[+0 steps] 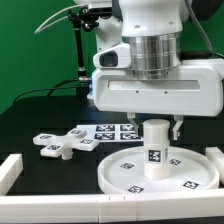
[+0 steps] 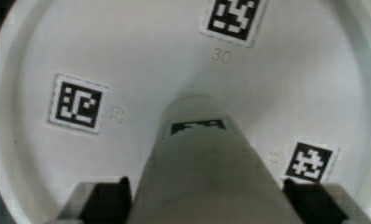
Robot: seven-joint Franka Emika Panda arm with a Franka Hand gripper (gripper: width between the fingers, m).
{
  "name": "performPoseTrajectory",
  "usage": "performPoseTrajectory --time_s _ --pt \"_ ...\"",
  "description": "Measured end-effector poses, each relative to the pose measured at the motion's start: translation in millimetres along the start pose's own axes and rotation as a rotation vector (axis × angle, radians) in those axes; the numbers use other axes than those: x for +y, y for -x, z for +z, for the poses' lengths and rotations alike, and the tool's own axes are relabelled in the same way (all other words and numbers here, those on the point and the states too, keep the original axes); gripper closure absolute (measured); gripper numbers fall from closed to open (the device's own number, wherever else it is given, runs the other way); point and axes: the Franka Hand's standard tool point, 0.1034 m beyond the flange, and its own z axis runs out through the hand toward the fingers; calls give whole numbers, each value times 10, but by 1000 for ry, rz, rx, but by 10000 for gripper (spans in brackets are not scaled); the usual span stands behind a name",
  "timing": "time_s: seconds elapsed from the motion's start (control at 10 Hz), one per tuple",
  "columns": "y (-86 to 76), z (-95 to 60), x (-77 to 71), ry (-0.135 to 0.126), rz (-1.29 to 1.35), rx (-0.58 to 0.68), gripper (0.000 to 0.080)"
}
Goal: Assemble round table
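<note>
Alignment looked like the main concern at this step. The leg (image 1: 155, 150) stood upright at about the middle of the disc (image 1: 118, 174), which lay flat with its rim upward. The gripper (image 1: 158, 127) hung straight over the disc's centre. In the wrist view its fingertips (image 2: 107, 198) sat close on either side of the leg's top. Whether they pressed on the plastic or only flanked it could not be told from either view.

To seat the leg well, its axis would need to stay square to the disc's floor. Any turning should be slow, because a tilted start could jam the joint. The smooth disc might also spin or slide on the table (image 1: 40, 112).

That table was matte black and flat. The foot piece (image 1: 60, 144) lay well apart from the disc, off to the exterior view's left of it. The marker board (image 1: 104, 131) lay just beyond the disc. A border bar (image 1: 8, 170) ran near the disc's rim on the exterior view's right. A green backdrop (image 1: 30, 50) closed the space behind.
</note>
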Motion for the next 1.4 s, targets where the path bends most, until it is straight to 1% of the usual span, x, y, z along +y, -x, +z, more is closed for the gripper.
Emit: performPoseTrajectory --time_s 0.2,0.3,0.4,0.6,0.8,1.0,1.2,1.3,1.4 --pt "4 1 -9 -4 132 -2 390" --pt "5 1 -10 -5 146 -3 390" --pt "2 1 -12 -14 240 -5 390" --pt "2 3 -1 -56 463 -14 390" --pt "2 3 -13 -84 621 -32 390" --pt "6 7 -19 -84 653 -34 390" --pt "12 18 -19 -83 633 -35 191" --pt "17 16 -29 -76 574 -31 191" --pt "32 -1 -74 -58 476 -22 159"
